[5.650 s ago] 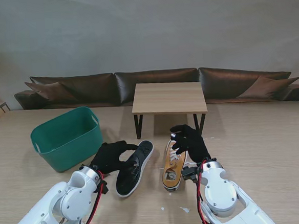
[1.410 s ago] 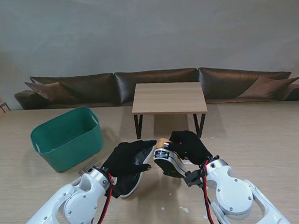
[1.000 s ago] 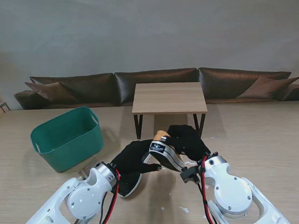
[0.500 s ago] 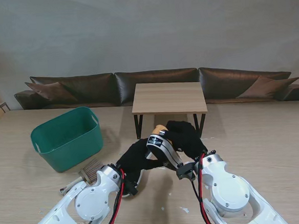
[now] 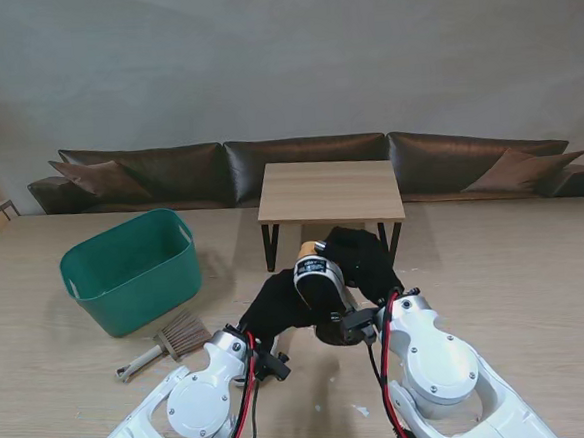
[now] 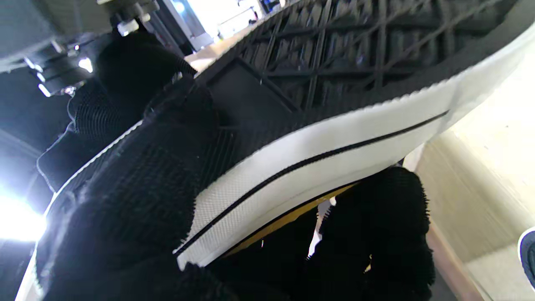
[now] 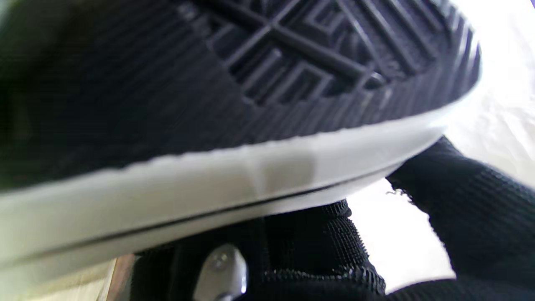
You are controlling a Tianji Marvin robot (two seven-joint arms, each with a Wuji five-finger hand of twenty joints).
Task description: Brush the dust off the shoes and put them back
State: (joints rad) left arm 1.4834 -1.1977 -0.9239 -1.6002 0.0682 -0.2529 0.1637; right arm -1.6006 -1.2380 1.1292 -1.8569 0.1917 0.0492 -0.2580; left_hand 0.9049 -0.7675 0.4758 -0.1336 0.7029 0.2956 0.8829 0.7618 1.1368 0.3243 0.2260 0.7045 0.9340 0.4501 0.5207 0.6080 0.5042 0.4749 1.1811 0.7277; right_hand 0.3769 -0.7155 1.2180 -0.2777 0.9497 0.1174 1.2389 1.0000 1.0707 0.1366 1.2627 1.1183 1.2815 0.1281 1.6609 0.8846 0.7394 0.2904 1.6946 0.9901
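Black knit gloves cover both of my hands in the stand view, and both meet on one shoe (image 5: 318, 277) lifted off the table (image 5: 496, 265) in front of me: my right hand (image 5: 360, 259) curls over its far side, my left hand (image 5: 278, 305) closes on it from the left, and the heel patch faces the camera. I count one shoe in the air here; the second shoe is hidden behind my arms and I cannot place it. One brush (image 5: 175, 339) lies on the table to the left, near one green basket (image 5: 130, 268) and apart from both hands. One small wooden table (image 5: 330, 191) stands farther from me, before a dark sofa (image 5: 168, 172). The left wrist view gives what the stand misses: the shoe's black lattice sole (image 6: 334, 54) and white sidewall with a thin black stripe (image 6: 317, 167), with gloved fingers (image 6: 376, 225) pressed on the yellow upper on one side and against the sole on the other, so the grip is a clamp. The right wrist view is blurred but shows the same tread (image 7: 250, 71) and white rim (image 7: 209, 188), with fingers (image 7: 472, 209) bent around the edge, touching it.
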